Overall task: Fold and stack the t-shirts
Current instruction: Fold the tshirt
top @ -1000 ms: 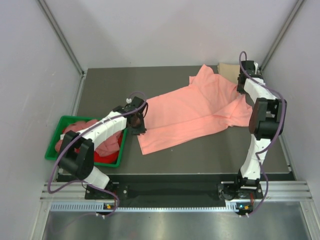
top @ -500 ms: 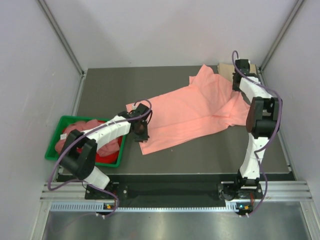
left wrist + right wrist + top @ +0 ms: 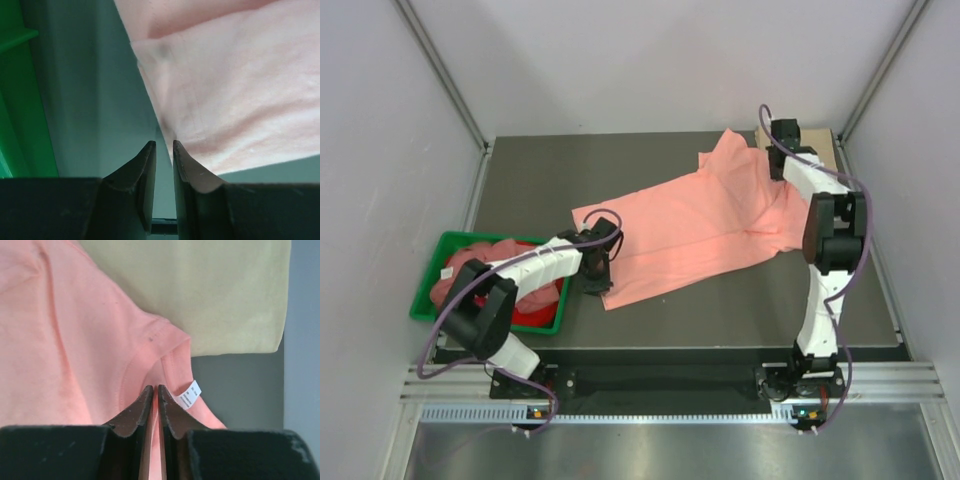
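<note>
Left hand [image 3: 164, 146] now nearer, beside salmon-pink t-shirt [image 3: 240, 90] (jaws slightly apart)

Bare table [image 3: 530, 180] far-left (open passage), green bin [image 3: 426, 282] near-left, t-shirt [image 3: 700, 225] mid-table

walls [image 3: 650, 60]: plain white | table [image 3: 535, 175]: dark grey | light: even

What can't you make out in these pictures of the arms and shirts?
- Top view: how many shirts fill the green plastic bin; the left arm crosses it.
- Top view: the folded tan-beige cloth shirt, mostly behind the right arm; the right wrist view crops it at the top.
- Right wrist view: whether the right gripper pinches the salmon-pink cloth t-shirt; its fingers hide the contact.
</note>
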Robot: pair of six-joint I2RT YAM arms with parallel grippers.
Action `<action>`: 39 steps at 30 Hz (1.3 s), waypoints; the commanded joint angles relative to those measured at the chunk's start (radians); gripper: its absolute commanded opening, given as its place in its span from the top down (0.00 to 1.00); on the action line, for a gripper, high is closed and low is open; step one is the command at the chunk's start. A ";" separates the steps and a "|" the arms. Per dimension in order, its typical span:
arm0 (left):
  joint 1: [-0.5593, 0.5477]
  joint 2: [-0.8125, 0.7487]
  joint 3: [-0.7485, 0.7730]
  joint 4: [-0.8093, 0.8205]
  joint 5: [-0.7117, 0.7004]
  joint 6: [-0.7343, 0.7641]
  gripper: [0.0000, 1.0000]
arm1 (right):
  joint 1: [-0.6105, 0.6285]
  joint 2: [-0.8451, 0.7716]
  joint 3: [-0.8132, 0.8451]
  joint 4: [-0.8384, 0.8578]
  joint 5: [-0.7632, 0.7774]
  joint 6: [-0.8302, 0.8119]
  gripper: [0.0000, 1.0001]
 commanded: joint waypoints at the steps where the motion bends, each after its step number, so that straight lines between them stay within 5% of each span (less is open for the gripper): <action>1: -0.028 -0.067 0.056 -0.043 -0.020 0.011 0.75 | 0.041 -0.030 0.077 0.051 0.035 -0.043 0.90; 10: -0.131 -0.156 0.116 -0.017 0.043 0.086 0.69 | 0.058 -0.183 0.031 -0.113 0.065 0.125 0.64; 15: -0.131 -0.130 0.052 0.118 0.129 0.095 0.69 | -0.008 -0.303 -0.082 -0.251 -0.075 0.378 0.62; 21: -0.132 0.017 0.076 0.058 0.056 0.031 0.77 | -0.149 -0.466 -0.355 -0.224 -0.273 0.535 0.58; 32: -0.141 -0.131 -0.115 -0.012 -0.020 -0.090 0.81 | -0.378 -0.575 -0.596 -0.127 -0.366 0.573 0.50; 39: -0.143 -0.154 -0.027 -0.100 -0.083 -0.066 0.80 | -0.408 -0.501 -0.604 -0.044 -0.457 0.604 0.48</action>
